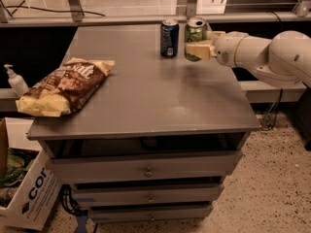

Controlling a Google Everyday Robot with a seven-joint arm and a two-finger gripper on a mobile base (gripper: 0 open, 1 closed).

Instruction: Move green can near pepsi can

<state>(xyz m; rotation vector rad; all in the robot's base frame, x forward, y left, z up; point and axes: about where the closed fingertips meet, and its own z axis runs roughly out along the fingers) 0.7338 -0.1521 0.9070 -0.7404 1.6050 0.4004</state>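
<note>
The green can is held upright just above the back of the grey cabinet top, just right of the dark blue pepsi can, with a small gap between them. My gripper reaches in from the right and is shut on the green can, one pale finger across its lower front. The white arm extends off to the right.
A brown and yellow chip bag lies at the left edge of the cabinet top. A soap dispenser stands on a ledge to the left. A cardboard box sits on the floor at lower left. Drawers face front.
</note>
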